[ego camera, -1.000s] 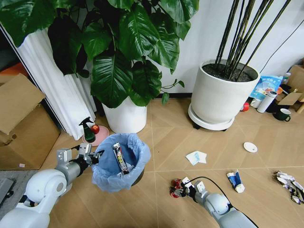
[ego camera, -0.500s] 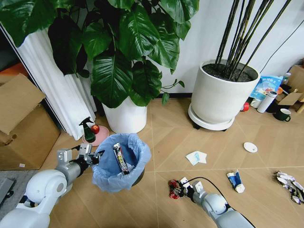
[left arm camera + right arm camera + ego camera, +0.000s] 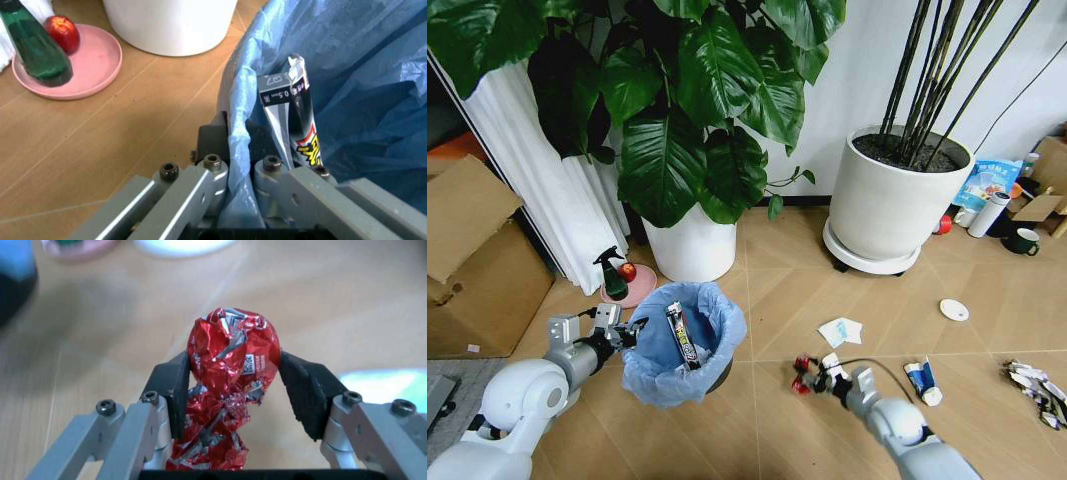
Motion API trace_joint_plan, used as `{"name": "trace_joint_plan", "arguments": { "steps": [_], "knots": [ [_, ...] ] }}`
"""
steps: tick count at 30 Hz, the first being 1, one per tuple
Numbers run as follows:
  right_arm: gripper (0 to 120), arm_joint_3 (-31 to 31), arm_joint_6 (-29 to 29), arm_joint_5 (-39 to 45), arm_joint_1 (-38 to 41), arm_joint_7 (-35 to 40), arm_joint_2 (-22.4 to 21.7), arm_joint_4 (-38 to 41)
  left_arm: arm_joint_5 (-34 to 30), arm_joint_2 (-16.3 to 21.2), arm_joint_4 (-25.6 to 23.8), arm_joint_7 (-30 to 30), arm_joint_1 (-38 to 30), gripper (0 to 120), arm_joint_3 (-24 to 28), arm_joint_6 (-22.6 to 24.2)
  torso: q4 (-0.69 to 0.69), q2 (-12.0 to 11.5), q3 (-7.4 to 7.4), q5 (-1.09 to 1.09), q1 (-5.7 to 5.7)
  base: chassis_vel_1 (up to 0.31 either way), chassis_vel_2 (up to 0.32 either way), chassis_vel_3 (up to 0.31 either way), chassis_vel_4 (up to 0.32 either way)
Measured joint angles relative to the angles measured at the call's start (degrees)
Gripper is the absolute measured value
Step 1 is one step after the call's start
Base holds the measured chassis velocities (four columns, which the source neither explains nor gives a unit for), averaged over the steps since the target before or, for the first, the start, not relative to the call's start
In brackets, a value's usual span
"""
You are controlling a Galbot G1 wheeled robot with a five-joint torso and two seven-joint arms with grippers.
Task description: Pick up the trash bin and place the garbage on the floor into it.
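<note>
Left gripper (image 3: 630,331) clamped on the near rim of the bin (image 3: 682,340), fingers (image 3: 213,172) pinching the blue bag (image 3: 347,90) and the dark wall together. Bin standing on the floor (image 3: 757,440), in front of the white pot (image 3: 690,245) of the leafy plant, beside a pink plate (image 3: 632,285) with a green spray bottle (image 3: 612,272) and a red fruit (image 3: 628,271). Inside the bin, a long black printed wrapper (image 3: 681,337) leaning upright.

Right gripper (image 3: 811,375) lifted off the floor, to the right of the bin and apart from it, fingers (image 3: 175,392) squeezing a crushed red wrapper (image 3: 230,370) from both sides.

Remaining on the floor: crumpled tissue (image 3: 840,331) just beyond the right gripper, a tube (image 3: 922,381) to its right, a white disc (image 3: 954,310) further back, printed wrappers (image 3: 1037,385) at the far right edge. Behind those, a large white pot (image 3: 892,205) with dark stems.
</note>
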Motion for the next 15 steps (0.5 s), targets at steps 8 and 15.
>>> {"name": "trace_joint_plan", "arguments": {
  "steps": [8,15],
  "knots": [
    [44,0.1,-0.3,6.9,4.6,2.8,-3.1,9.6,0.5,-0.1,0.1,0.0,-0.3,0,1.0,0.0,0.02,0.0,0.00,0.00,0.00,0.000,0.000,0.000,0.000],
    [44,-5.0,-2.4,12.7,9.9,6.1,-6.7,18.7,1.0,-0.4,0.8,-0.1,-1.2,0,2.5,0.2,0.01,0.0,0.00,0.00,0.00,0.000,0.000,0.000,0.000]
  ]
}}
